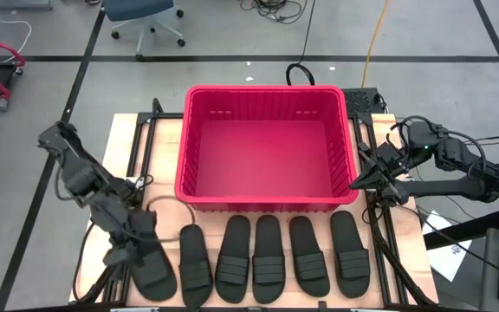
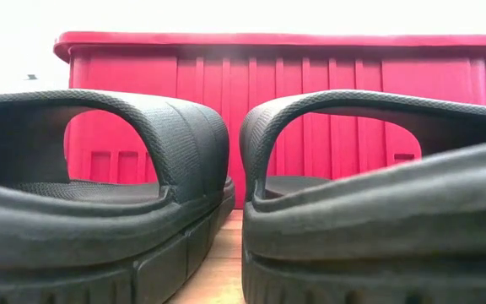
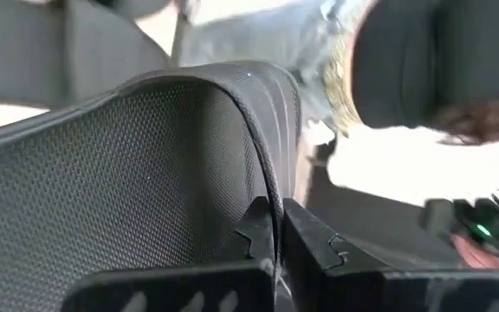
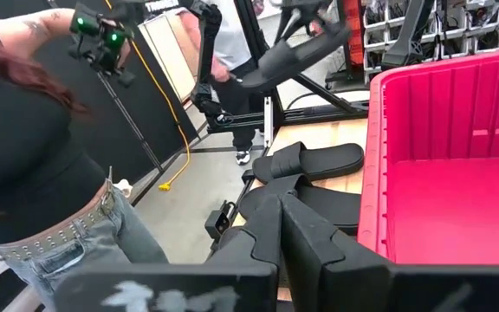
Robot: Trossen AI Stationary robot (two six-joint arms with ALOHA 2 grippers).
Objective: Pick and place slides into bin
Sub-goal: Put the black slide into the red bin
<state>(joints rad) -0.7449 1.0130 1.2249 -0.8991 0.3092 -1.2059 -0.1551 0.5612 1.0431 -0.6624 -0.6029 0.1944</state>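
Gripping the leftmost slide (image 1: 150, 267) by its strap edge, the left hand (image 1: 128, 251) is seen at about eight o'clock on the tabletop (image 1: 119, 139), its fingers (image 3: 306, 238) pinched shut on the thin ribbed strap, as the left wrist view confirms. That slide is canted, its long axis running from about eleven to five o'clock, while the five other slides (image 1: 271, 258) are laid side by side in a row at six o'clock, each long axis pointing at twelve, toward the bin (image 1: 267, 147). The bin is placed at the centre of the tabletop, its near wall just beyond the heels of the row, and nothing is seen inside it. From the gripped slide, the bin lies toward one to two o'clock, so a lift and a carry up and rightward over the near rim is judged to be what the coming move calls for. The left arm is clearly the nearer one to this slide. The right hand (image 1: 359, 180) is held at three o'clock, just beside the bin's right wall, closed on nothing and waiting. A person (image 4: 42, 147) is seen beyond the tabletop in the right wrist view.
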